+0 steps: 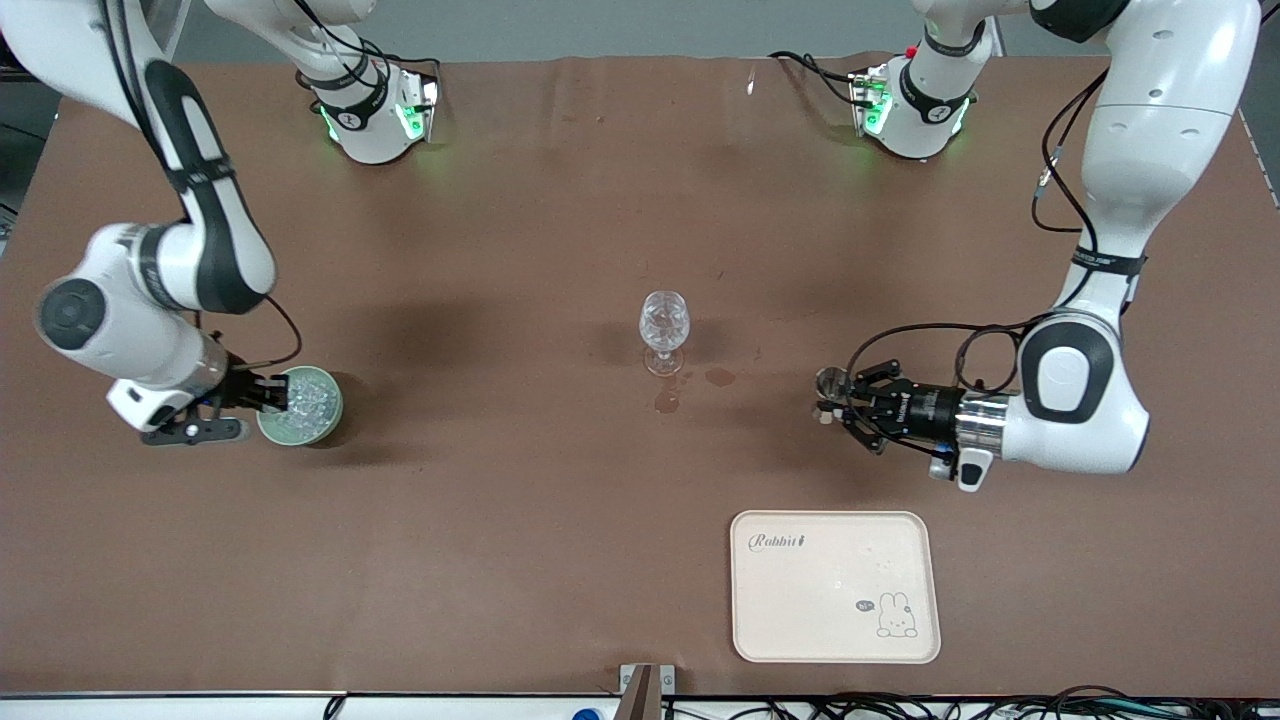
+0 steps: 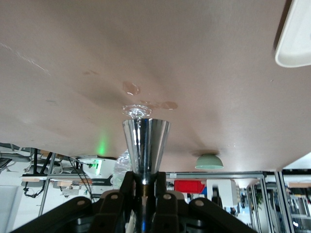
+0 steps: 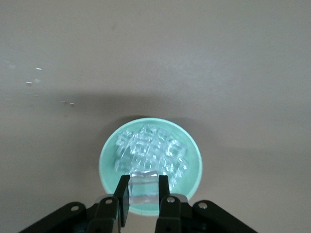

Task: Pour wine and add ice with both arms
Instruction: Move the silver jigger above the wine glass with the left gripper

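My left gripper (image 1: 832,400) is shut on the silvery jigger (image 1: 830,383) and holds it over the table, between the wine glass (image 1: 664,325) and the left arm's end. In the left wrist view the jigger's cone (image 2: 146,143) sticks out from that gripper (image 2: 145,177); no wine shows. My right gripper (image 1: 275,392) is over the pale green bowl (image 1: 325,420) of ice (image 1: 303,400). In the right wrist view it (image 3: 144,179) is shut on one clear ice cube (image 3: 144,193) above the bowl's rim (image 3: 197,155) and the ice heap (image 3: 150,148).
Dark wet stains (image 1: 667,400) lie by the glass foot. A cream rabbit tray (image 1: 835,585) sits nearer the front camera than the left gripper; its corner shows in the left wrist view (image 2: 296,34). The brown cloth covers the table.
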Robot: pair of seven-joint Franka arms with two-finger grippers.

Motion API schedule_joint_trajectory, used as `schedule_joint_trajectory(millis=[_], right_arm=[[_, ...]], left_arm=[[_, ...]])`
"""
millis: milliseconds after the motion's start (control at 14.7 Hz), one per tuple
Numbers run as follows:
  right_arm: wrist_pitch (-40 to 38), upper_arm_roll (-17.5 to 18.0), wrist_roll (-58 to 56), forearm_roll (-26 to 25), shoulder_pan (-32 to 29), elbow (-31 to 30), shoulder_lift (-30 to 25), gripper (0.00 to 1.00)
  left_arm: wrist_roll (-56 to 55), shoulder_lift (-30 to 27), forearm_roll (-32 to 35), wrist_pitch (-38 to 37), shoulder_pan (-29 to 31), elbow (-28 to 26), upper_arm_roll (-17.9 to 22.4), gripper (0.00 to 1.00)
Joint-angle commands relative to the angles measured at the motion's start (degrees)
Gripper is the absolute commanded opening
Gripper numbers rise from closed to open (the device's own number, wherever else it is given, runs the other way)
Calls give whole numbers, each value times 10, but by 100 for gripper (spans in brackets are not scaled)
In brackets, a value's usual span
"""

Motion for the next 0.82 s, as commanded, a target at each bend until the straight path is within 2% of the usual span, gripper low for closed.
schedule_joint_trajectory(millis=[0,204,340,544,748], right_arm=[[-127,4,-4,0,-6,83,-42,4],[-274,5,-1,-19,-3,201,-48,4],[-335,6,1,-21,-3,244,-76,3],[-364,7,11,-21,-4,226,-151,2],[-379,7,14,-21,-3,226,-173,1]], left_arm=[[-49,-37,-1,36,-41,-19,7,0],[-90,-59,3,39,-70,-24,8,0],[-141,-78,38,40,-99,-27,8,0],[-215,-98,103,49,-141,-28,7,0],[-281,-101,156,60,-167,-25,7,0]])
